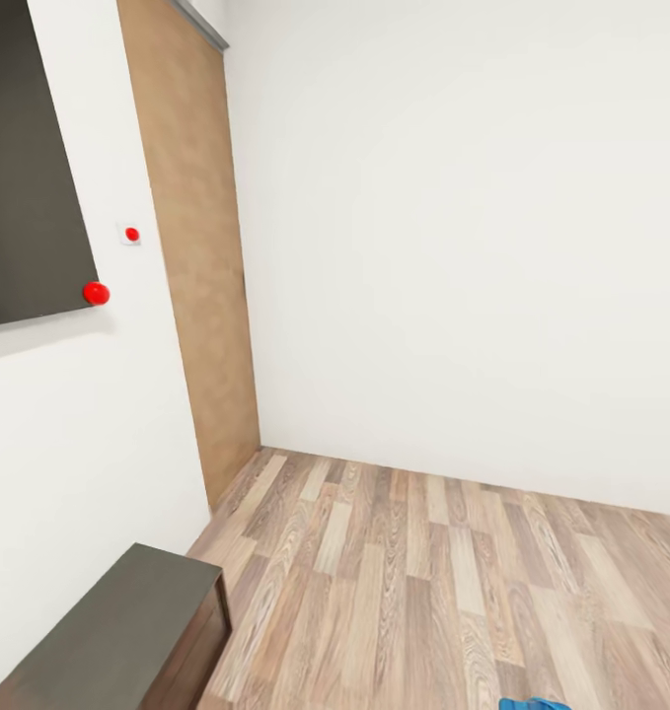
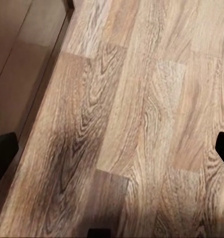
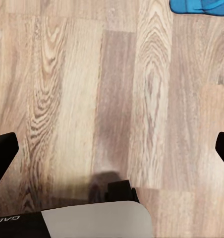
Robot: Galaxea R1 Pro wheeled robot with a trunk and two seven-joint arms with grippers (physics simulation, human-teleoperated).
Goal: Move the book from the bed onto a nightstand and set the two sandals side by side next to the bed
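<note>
A corner of the bedroom is shown in the head view: white walls, a brown wall panel (image 1: pixel 191 256) in the upper left, and a plank floor (image 1: pixel 423 592) across the lower half. A dark panel (image 1: pixel 24 168) hangs on the left wall, with a red knob (image 1: pixel 96 293) at its lower corner and a small red-dotted switch (image 1: pixel 130 235) just beside it. The top of a dark cabinet (image 1: pixel 117 631) is seen at the lower left, set against the wall; whether it is a nightstand cannot be told from this much.

One sandal (image 1: pixel 534 704) is just caught at the bottom edge of the head view, right of centre, as a sliver of bright blue lying flat on the floor. In the right wrist view the same blue is seen at the upper right corner (image 3: pixel 201 6), well apart from the fingertips, with part of a strap hinted at.

Both arms appear to be held low with the cameras pointed at the floor, probably as a travelling posture while the base is steered, or as readiness to reach down for the sandal. The left gripper (image 2: pixel 112 148) is spread wide, its dark fingertips at the frame's left and right edges with bare floor between. The right gripper (image 3: pixel 112 148) is likewise spread apart and holds nothing.
</note>
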